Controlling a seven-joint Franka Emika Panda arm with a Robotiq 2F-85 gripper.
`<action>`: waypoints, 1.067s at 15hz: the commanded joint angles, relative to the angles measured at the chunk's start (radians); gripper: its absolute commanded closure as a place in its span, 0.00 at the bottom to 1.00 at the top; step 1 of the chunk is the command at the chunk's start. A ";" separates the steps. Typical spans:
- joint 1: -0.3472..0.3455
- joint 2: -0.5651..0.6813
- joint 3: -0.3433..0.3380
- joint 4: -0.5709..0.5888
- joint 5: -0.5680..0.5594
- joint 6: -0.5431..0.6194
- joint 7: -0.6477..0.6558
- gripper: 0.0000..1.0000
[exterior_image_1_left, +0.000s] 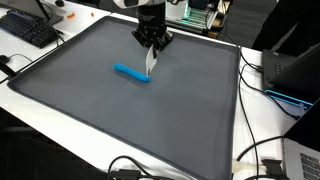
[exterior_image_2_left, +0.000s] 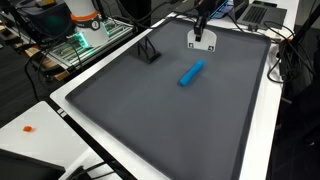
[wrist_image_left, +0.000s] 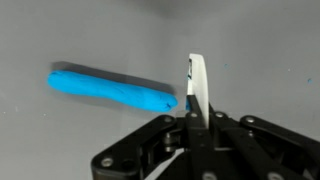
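Cylinder (exterior_image_1_left: 131, 74) on mat (exterior_image_1_left: 100, 115), pincer (exterior_image_1_left: 152, 50) with strip (exterior_image_1_left: 151, 64) just beside it, keyboard (exterior_image_1_left: 30, 28) beyond mat.

You have a thin, flat white piece (exterior_image_1_left: 151, 63) pinched in the gripper (exterior_image_1_left: 152, 46). It hangs upright, its lower end close over the dark grey mat (exterior_image_1_left: 90, 100). In the wrist view it shows edge-on as a narrow blade (wrist_image_left: 198, 85). Just beside it, a bright blue stick with rounded ends (exterior_image_1_left: 131, 73) lies flat on the mat. You cannot tell whether the two touch.
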 joint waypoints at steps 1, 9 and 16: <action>0.011 0.070 -0.031 0.074 -0.038 -0.031 0.012 0.99; 0.030 0.144 -0.072 0.122 -0.070 -0.010 0.061 0.99; 0.059 0.179 -0.095 0.129 -0.106 0.011 0.139 0.99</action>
